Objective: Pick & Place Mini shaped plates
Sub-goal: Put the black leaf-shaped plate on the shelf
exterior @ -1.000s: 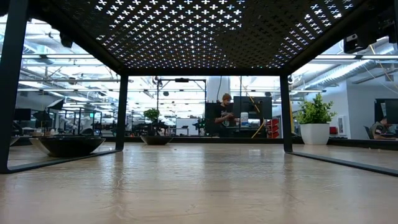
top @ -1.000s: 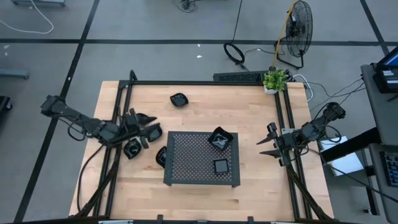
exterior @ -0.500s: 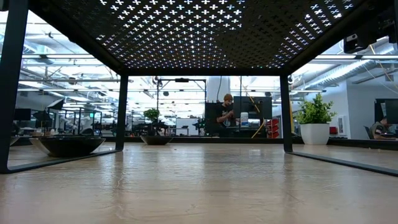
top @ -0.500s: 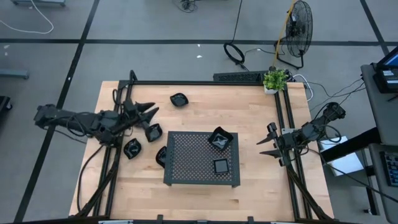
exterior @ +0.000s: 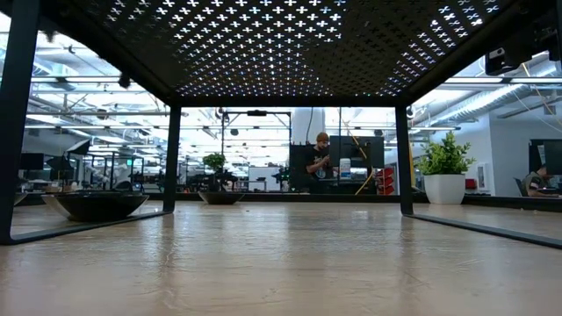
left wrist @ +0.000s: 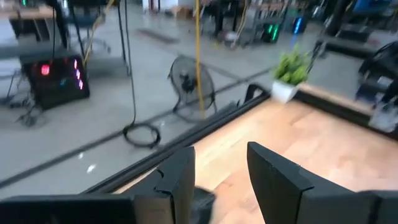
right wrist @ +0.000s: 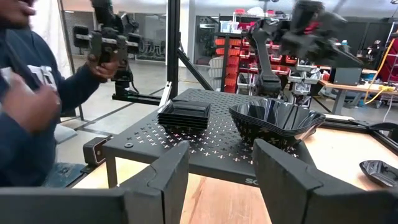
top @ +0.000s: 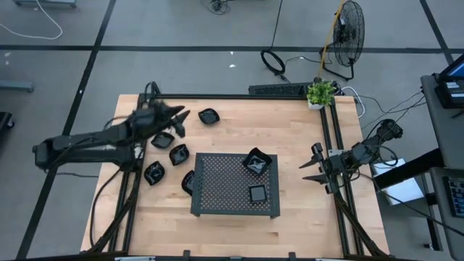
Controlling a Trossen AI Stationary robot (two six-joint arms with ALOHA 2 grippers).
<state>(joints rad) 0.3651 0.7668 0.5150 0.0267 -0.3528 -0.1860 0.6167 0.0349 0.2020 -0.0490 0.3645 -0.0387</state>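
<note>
From above, we see our left hand open and empty, over the tabletop near one small black plate. More plates sit beside the tray. They look hard, shiny and slippery, so we pinch a rim. In its wrist view our right hand waits open and empty, well apart.

wooden table, perforated tray, scattered mini plates
</note>
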